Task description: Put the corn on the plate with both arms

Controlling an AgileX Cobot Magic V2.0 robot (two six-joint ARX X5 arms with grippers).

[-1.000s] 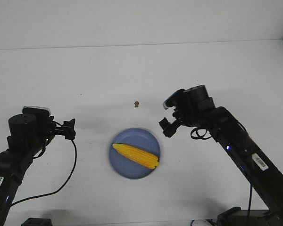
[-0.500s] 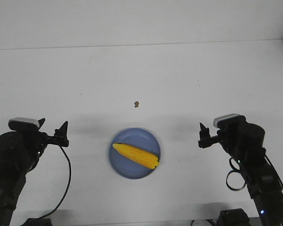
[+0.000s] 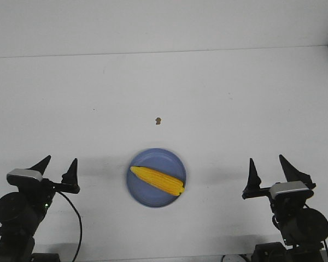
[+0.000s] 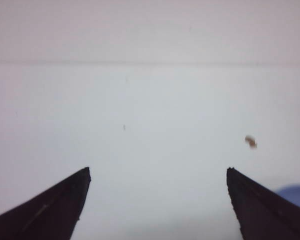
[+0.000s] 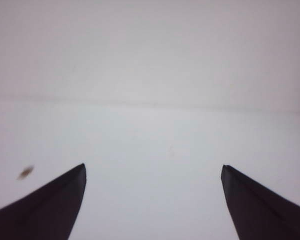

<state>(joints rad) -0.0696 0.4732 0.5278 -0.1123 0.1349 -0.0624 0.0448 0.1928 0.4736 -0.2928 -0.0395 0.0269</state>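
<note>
The yellow corn (image 3: 158, 180) lies diagonally on the periwinkle-blue plate (image 3: 174, 162) at the front middle of the white table. My left gripper (image 3: 60, 166) is open and empty, well to the left of the plate near the table's front edge. My right gripper (image 3: 269, 165) is open and empty, well to the right of the plate. In the left wrist view the gripper (image 4: 158, 170) shows two spread black fingertips over bare table, with a sliver of the plate (image 4: 296, 192) at the edge. The right wrist view shows the gripper (image 5: 153, 166) spread over bare table; corn and plate are out of view there.
A tiny brown speck (image 3: 158, 120) lies on the table beyond the plate; it also shows in the left wrist view (image 4: 250, 142) and the right wrist view (image 5: 25, 172). The table's far edge meets a white wall.
Both arms have pulled back toward the table's front edge and outward from the plate, the right one from beside the plate. The corn and plate have not moved.
</note>
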